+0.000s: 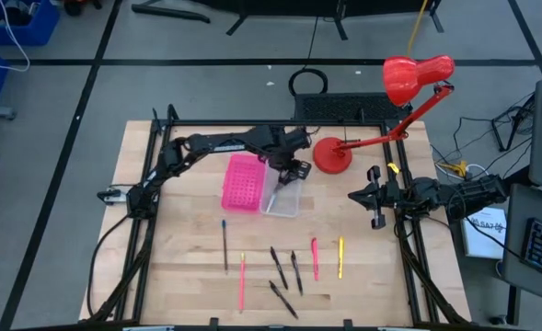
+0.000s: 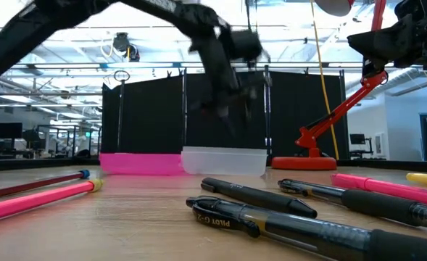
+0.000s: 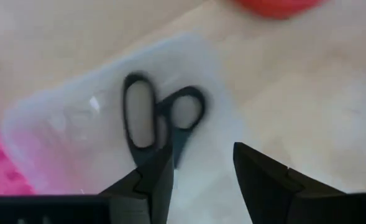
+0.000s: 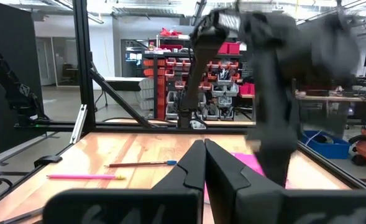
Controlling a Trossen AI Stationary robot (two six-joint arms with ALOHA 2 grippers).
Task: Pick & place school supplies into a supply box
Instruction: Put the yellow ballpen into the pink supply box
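From above, the supply box (image 1: pixel 284 197) sits on the wooden table (image 1: pixel 188 276) touching a pink tray (image 1: pixel 242 181), and the left gripper (image 1: pixel 292 175) hangs right over the box. The pens (image 1: pixel 287 272) lie in a loose row well in front of the box, and the right gripper (image 1: pixel 374 196) waits off to the box's right, near a red lamp (image 1: pixel 418 75). From table height, the pens look thin, light and smooth, so I think they could roll or slip; grabbing one at its middle seems best. The room behind is big and bright. In the left wrist view, the scissors (image 3: pixel 158 118) lie inside the box, and the left fingers (image 3: pixel 260 177) are spread apart, holding nothing. In the right wrist view, the right fingers (image 4: pixel 192 165) are pressed together.
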